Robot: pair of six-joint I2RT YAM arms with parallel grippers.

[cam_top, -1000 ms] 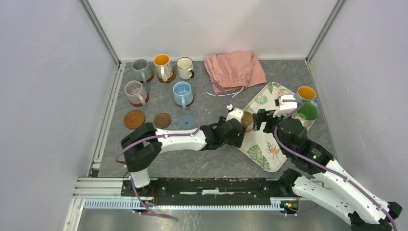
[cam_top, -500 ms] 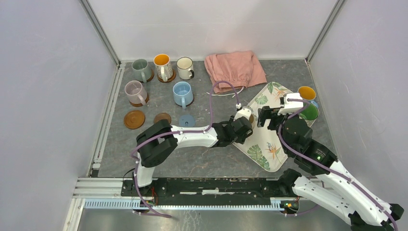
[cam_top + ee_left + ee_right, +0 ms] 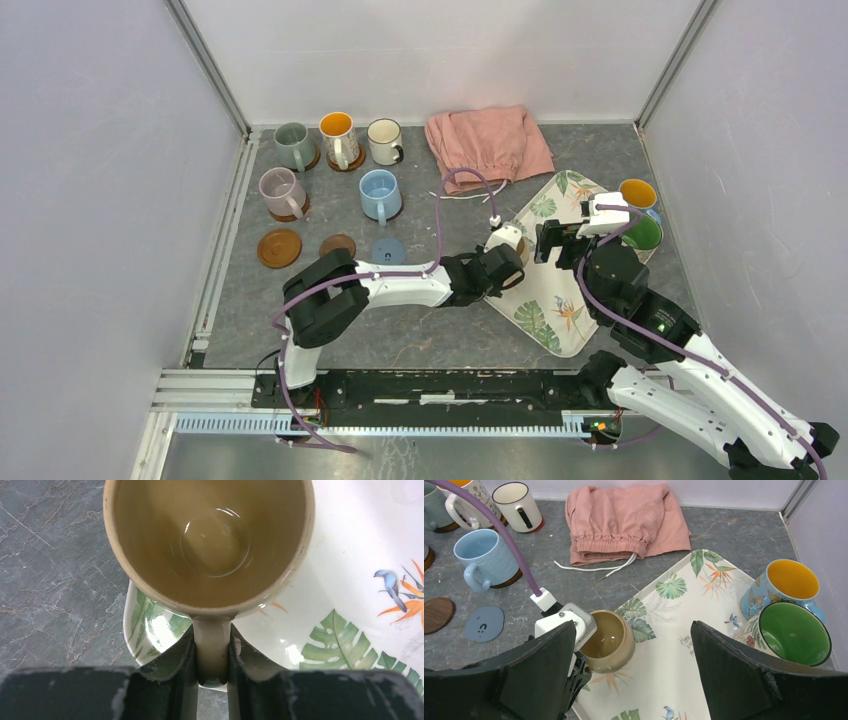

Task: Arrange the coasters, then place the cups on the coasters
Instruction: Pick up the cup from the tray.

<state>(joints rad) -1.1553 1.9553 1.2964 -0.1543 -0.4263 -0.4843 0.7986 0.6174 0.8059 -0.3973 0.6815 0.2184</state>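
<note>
The left tool (image 3: pixel 212 656) is clamping the handle of the beige cup (image 3: pixel 210 540) at the tray's (image 3: pixel 350 580) corner, likely needing a lift toward a bare coaster (image 3: pixel 337 246), while the right tool (image 3: pixel 633 630) is hanging apart, empty.

Left end effector (image 3: pixel 212 652) clamped, right end effector (image 3: pixel 633 627) spread wide.

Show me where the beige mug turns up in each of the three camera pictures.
Top external: the beige mug barely peeks out from under the left arm's wrist, right of centre, at the left edge of the leaf-patterned tray.
Left wrist: the beige mug fills the top centre, handle pinched by the left tool.
Right wrist: the beige mug sits low, left of centre.
Shared landmark: the leaf-patterned tray under it.
</note>
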